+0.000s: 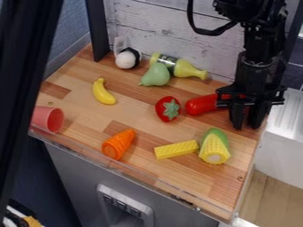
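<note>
The black gripper point(246, 123) hangs at the right side of the wooden counter, fingers pointing down and apart. Directly beside it lies a red bottle-shaped object point(202, 104), its right end partly hidden by the gripper; whether they touch, I cannot tell. Left of that is a red strawberry or tomato toy point(168, 109) with a green top. Below the gripper are a corn cob point(214, 148) with green husk and a yellow ridged block point(176, 150). An orange carrot point(119, 144) lies near the front edge.
A green pear point(156, 75) rests against a yellow-green bottle point(180, 67) at the back. Beyond them is a white-and-black round object point(127, 59). A banana point(103, 91) and a pink cup point(48, 119) lie left. A low clear lip point(136, 174) borders the front.
</note>
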`<state>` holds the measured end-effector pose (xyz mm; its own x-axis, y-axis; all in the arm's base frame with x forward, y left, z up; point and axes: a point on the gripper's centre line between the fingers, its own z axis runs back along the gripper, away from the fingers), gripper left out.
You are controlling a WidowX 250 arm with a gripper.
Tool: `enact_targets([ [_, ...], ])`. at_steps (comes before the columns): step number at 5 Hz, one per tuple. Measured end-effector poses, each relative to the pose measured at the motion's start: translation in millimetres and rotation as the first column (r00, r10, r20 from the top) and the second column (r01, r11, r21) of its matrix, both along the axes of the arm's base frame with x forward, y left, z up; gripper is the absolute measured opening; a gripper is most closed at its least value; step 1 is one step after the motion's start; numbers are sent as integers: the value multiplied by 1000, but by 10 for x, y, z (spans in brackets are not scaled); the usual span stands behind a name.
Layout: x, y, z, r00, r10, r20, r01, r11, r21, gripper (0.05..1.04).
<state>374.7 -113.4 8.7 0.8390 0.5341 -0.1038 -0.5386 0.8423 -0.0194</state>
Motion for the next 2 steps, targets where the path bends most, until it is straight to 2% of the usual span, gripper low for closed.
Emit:
enact_targets([
  [1,5,9,-3,1000,15,0,-15,1000,4,165],
  [2,-3,15,-5,998,65,-13,-64,998,13,66],
])
